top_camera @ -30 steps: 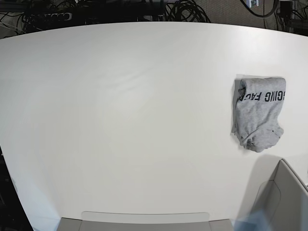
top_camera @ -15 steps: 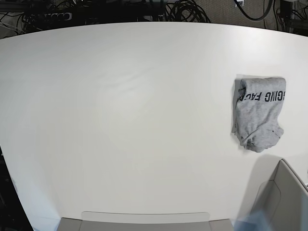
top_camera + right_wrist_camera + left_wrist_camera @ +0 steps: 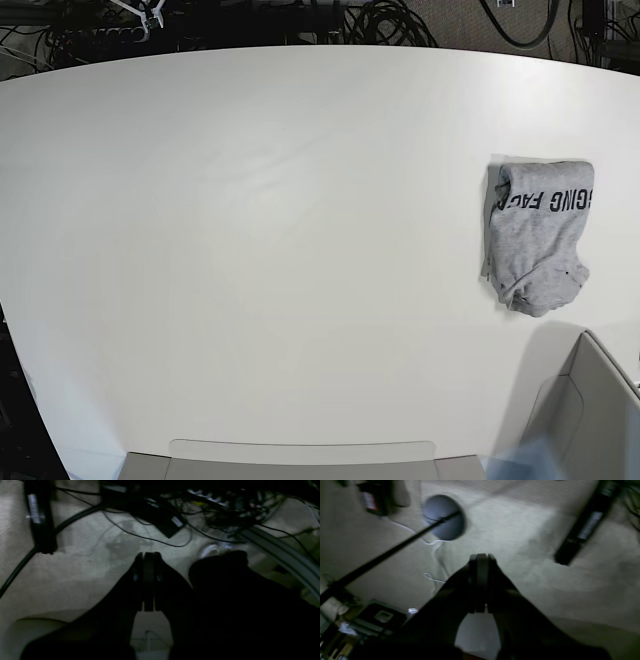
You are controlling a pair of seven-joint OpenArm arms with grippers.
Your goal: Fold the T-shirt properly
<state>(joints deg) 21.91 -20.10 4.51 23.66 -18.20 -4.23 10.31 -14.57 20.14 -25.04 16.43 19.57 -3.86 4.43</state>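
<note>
One folded T-shirt (image 3: 537, 237) on one white table (image 3: 270, 250)

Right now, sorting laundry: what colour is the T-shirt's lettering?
Black, on the heather-grey T-shirt; clearest in the base view.

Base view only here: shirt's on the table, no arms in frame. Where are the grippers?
Observer: The left gripper is shut and empty; its wrist camera shows carpeted floor, not the table.
Operator: Right one?
Observer: The right gripper is shut too, nothing in it, pointing at carpet strewn with black cables.
Operator: Either wrist camera see the T-shirt?
Observer: No. The T-shirt shows only in your view, bundled near the table's right edge with its lettering up.
</note>
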